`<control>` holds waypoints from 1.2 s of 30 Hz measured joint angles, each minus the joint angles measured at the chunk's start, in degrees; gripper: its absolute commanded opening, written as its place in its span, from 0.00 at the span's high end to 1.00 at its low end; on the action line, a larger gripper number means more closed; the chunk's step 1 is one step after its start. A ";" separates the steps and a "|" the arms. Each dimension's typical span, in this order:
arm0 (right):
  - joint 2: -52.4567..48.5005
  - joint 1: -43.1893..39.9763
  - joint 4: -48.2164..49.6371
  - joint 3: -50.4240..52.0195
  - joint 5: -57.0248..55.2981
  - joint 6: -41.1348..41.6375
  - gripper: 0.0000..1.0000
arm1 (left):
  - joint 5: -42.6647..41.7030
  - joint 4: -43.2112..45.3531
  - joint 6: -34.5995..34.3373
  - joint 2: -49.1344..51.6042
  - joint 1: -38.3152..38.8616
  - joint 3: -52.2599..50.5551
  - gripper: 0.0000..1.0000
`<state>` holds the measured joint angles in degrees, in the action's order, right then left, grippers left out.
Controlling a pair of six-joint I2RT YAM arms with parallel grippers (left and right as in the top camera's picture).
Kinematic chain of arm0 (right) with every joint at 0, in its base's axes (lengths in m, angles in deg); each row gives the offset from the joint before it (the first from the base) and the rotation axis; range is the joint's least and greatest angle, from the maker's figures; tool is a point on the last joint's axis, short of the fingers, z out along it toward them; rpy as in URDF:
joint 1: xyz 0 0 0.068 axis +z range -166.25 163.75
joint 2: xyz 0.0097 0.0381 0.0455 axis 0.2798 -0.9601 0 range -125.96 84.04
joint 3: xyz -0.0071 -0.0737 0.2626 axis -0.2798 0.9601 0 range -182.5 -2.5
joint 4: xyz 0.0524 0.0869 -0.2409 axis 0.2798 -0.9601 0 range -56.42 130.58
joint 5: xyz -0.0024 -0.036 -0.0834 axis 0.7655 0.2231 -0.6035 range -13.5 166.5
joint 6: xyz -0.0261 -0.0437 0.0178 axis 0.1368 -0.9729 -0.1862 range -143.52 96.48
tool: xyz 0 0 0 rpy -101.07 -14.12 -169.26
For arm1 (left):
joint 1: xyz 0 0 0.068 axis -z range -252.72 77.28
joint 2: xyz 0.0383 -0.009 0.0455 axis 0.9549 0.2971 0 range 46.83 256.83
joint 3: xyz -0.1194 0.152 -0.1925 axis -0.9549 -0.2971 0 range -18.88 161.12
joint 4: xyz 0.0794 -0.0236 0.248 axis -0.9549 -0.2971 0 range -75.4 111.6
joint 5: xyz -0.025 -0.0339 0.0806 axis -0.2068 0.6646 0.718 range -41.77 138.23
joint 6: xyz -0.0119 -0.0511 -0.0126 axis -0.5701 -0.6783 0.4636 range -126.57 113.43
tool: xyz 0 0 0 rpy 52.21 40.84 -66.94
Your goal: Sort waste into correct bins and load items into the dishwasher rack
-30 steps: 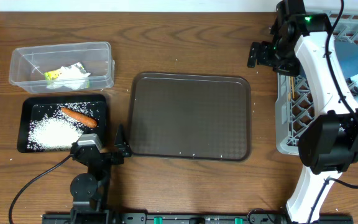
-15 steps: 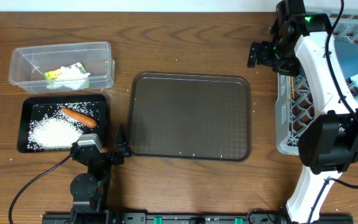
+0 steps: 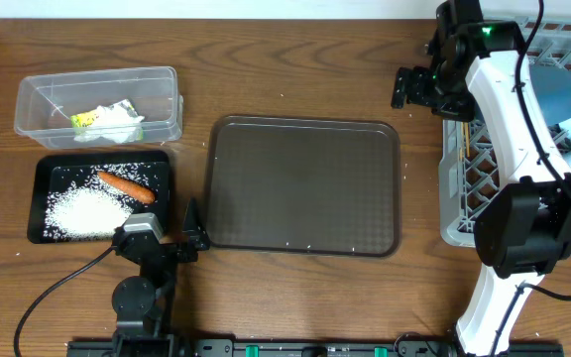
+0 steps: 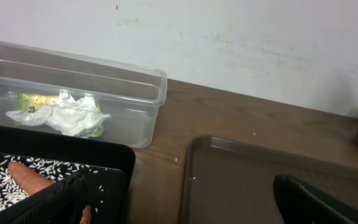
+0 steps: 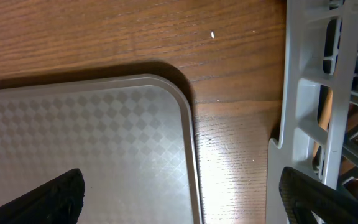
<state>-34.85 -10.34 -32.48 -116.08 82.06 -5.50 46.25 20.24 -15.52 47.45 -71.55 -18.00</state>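
Note:
The clear tub (image 3: pixel 162 89) at the far left holds a yellow-green wrapper (image 3: pixel 87 120) and white paper scrap (image 3: pixel 119 121). In front of it, the black tray (image 3: pixel 40 198) holds white rice (image 3: pixel 85 211) and an orange carrot stick (image 3: pixel 125 185). My left gripper (image 3: pixel 188 230) is raised between the black tray and the brown tray, open and empty. My right gripper (image 3: pixel 416 87) hangs open and empty over the gap between the brown tray's far right corner and the grey rack (image 3: pixel 464 169). A dark-blue bowl (image 3: pixel 561 94) sits in the rack. The chopsticks are partly in view in the rack.
A large brown serving tray (image 3: pixel 303 185) fills the middle, with a few rice grains on it. In the right wrist view its corner (image 5: pixel 104 137) lies left of the rack's wall (image 5: pixel 297 93). My right arm stretches over the rack.
My right arm has edged slightly to the left. The left arm and all objects have stayed where they were.

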 measured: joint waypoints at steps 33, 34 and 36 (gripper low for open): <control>8.35 20.09 -0.66 0.02 -5.97 -2.27 0.01 | 0.00 -0.07 0.00 0.00 0.00 0.04 0.02; 10.32 20.46 -1.22 0.02 -7.39 -3.17 0.01 | 0.00 -0.09 0.00 -0.02 0.00 0.09 0.02; 13.86 20.76 -1.49 0.00 -9.25 -5.03 0.01 | 0.00 -0.13 0.00 -0.02 0.00 0.11 0.02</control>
<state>-20.99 10.43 -33.97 -116.08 72.81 -10.53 46.25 20.10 -15.52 47.43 -71.55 -17.89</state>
